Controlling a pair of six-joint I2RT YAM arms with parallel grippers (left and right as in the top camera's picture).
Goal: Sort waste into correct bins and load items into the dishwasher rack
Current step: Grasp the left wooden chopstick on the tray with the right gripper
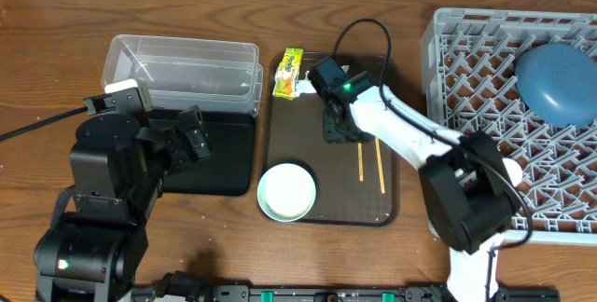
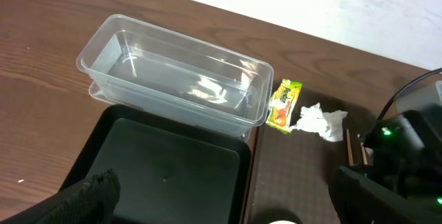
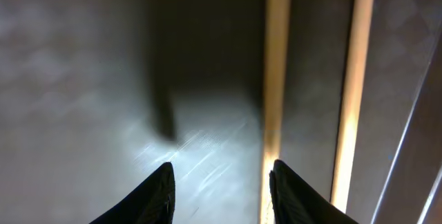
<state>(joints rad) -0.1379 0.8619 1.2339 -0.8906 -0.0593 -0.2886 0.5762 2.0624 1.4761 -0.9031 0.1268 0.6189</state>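
Note:
My right gripper (image 1: 336, 131) is open and low over the brown tray, just left of the two wooden chopsticks (image 1: 369, 165). In the right wrist view its fingers (image 3: 221, 182) are spread, and the right finger is beside the nearer chopstick (image 3: 276, 79). The yellow-green wrapper (image 1: 288, 72) and the white tissue (image 2: 319, 122) lie at the tray's far left corner. The pale green-white bowl (image 1: 286, 191) stands at its near left. My left gripper (image 1: 196, 134) is open and empty over the black tray (image 2: 173, 162), next to the clear tub (image 2: 173, 72). The large blue bowl (image 1: 560, 83) lies upside down in the grey rack (image 1: 466, 50).
The brown serving tray (image 1: 317, 153) lies between the black tray and the rack. The right arm's cable loops above the tray's far edge. The pink cup, the small blue-white bowl and the rice grains do not show.

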